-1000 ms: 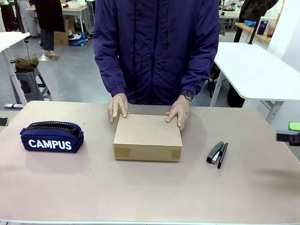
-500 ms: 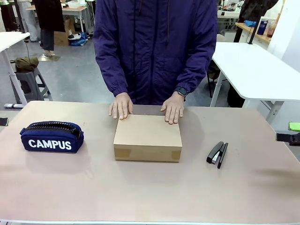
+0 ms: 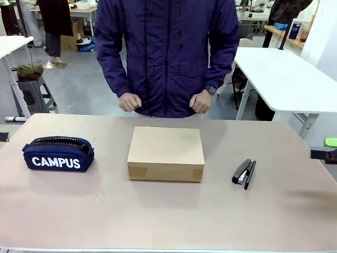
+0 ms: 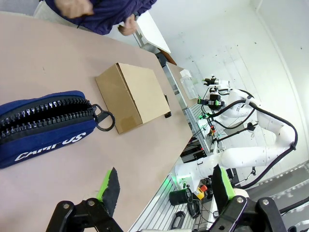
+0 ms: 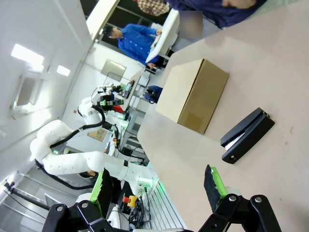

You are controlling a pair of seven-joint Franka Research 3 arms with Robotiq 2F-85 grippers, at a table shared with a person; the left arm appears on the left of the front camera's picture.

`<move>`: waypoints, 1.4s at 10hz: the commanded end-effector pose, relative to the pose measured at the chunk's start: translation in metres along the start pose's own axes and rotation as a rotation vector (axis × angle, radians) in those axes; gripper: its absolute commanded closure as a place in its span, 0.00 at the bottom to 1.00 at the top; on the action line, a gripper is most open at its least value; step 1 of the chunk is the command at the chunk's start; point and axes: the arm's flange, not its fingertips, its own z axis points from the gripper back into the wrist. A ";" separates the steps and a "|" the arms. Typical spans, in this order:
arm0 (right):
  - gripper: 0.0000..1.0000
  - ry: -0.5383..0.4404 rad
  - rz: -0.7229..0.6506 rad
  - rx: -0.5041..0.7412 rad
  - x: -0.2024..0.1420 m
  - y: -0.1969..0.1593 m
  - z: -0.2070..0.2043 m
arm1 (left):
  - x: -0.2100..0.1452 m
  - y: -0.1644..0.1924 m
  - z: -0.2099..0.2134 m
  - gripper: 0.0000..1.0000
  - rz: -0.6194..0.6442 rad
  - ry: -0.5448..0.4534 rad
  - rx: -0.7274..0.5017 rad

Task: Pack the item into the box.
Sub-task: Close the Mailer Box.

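Front view had the plain brown cardboard box (image 3: 166, 153) shut, lid flat, sitting mid-desk on the tan desk (image 3: 168, 216), with the navy zipped "CAMPUS" pencil case (image 3: 58, 153) well off on the robot's left and the black stapler (image 3: 245, 172) on its right. The person in the purple jacket stood at the far edge with both hands (image 3: 130, 101) curled at the waist, clear of the box. Slim yellow utility knife was not lying on the desk, so my read was that it sat inside the closed box, though nothing confirmed that. If so, packing looked finished and nothing obvious was left; if not, the lid would need opening again. Left wrist view showed the left hand (image 4: 165, 187) with green-padded fingers spread wide, holding nothing, hanging over the near desk edge beside the pencil case (image 4: 46, 126), box (image 4: 133, 95) farther on. Right wrist view showed the right hand (image 5: 159, 186) likewise wide and empty, with stapler (image 5: 247, 134) near and box (image 5: 192, 94) beyond. Wrist views gave the box's side walls and closed seam from low angles, and the pencil case zip pull ring (image 4: 104, 119), which the front view lacked; the front view alone gave the whole layout in one shot.
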 end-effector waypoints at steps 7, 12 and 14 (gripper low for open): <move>0.00 0.000 0.007 -0.002 -0.001 0.003 0.001 | -0.003 -0.006 -0.002 0.00 0.011 0.000 -0.005; 0.00 0.000 0.007 -0.002 -0.001 0.003 0.001 | -0.003 -0.006 -0.002 0.00 0.011 0.000 -0.005; 0.00 0.000 0.007 -0.002 -0.001 0.003 0.001 | -0.003 -0.006 -0.002 0.00 0.011 0.000 -0.005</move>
